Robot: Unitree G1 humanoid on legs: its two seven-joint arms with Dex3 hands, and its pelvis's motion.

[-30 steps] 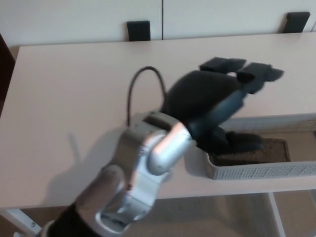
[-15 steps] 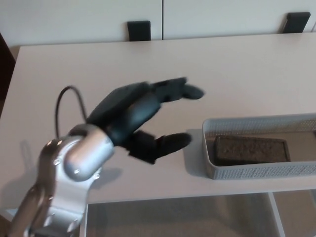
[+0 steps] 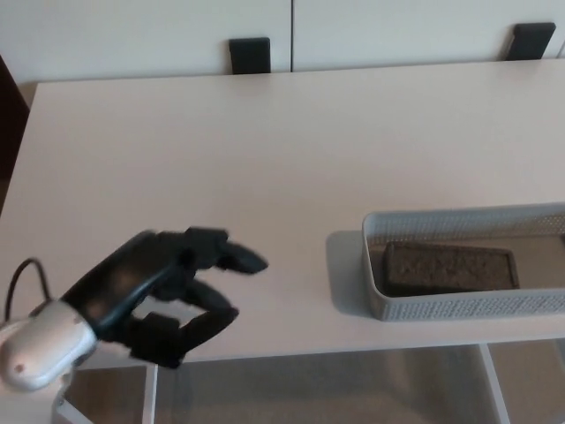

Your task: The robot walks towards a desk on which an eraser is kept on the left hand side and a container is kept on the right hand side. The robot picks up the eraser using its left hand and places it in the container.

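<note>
Left hand point(image 3: 163, 291) hung over the near left part of the desk point(image 3: 265, 159) in the head view, its fingers point(image 3: 231, 258) spread apart and holding nothing, its thumb curled below them near the desk's front edge. A silver wrist and a thin black cable showed at the bottom left corner. Well apart to the right, the eraser point(image 3: 448, 268), a dark flat block, lay inside the container point(image 3: 459, 306), a pale mesh tray sitting by the desk's front edge. No right hand showed in the view.
</note>
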